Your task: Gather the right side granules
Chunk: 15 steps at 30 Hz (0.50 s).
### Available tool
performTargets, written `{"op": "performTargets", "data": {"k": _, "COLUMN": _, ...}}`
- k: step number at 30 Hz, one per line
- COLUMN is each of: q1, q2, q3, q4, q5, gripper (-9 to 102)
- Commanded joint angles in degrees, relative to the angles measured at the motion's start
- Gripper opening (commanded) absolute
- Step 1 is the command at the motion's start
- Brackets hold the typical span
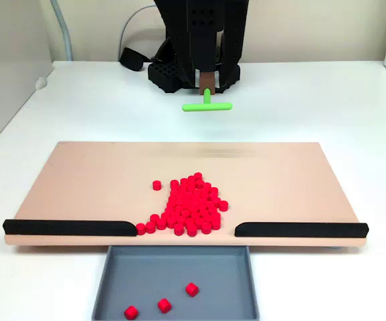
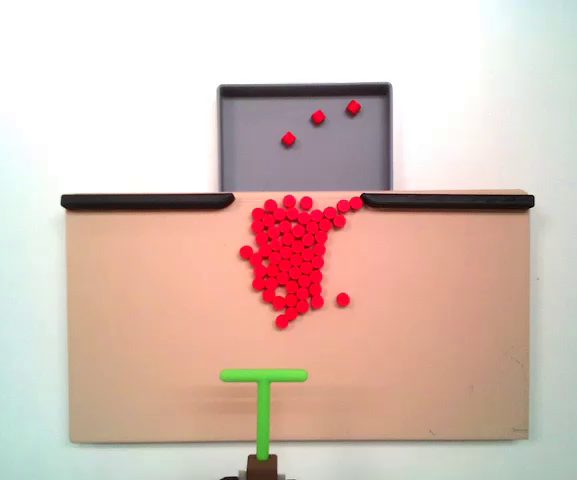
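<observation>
Now my gripper is clamping green T-stick, hovering over board; granules are lying heaped well ahead of me, 3 sitting in grey tray.

Dozens of tiny bright red granules lie packed in one heap on the tan board, reaching the gap between the black rails. One sits just apart; three rest in the grey tray.
</observation>
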Motion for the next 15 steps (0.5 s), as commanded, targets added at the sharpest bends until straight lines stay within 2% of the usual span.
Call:
{"op": "performTargets", "data": {"k": 1, "q1": 0.2, "q2": 1.7, "q3": -1.8, "q4": -0.1, "q5": 0.4, "gripper": 0}}
{"op": "performTargets", "data": {"k": 15, "q1": 1.1, "q2": 1.8, "q3": -1.8, "q4": -0.1, "q5": -2.2, "gripper": 0}}
